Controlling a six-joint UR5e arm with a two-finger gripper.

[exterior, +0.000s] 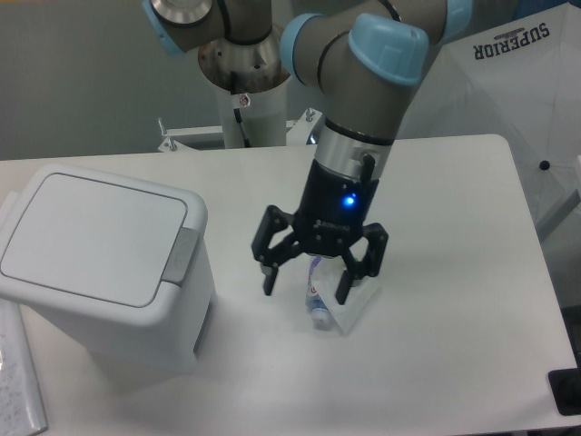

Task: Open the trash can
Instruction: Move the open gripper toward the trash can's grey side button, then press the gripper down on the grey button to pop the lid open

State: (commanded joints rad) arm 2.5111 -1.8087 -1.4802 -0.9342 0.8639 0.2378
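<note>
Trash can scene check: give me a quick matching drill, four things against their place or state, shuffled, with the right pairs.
Things:
1. trash can
2. grey push tab
3. gripper
4. small tube

States or places:
A. lying on the table under the jaws
B. open, jaws spread, holding nothing
C. at the left, lid shut
D. on the lid's right edge

Pairs: 1-C, 2-D, 3-B, 4-A

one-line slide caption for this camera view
Gripper, jaws open, above a small tube, right of the closed trash can.
</note>
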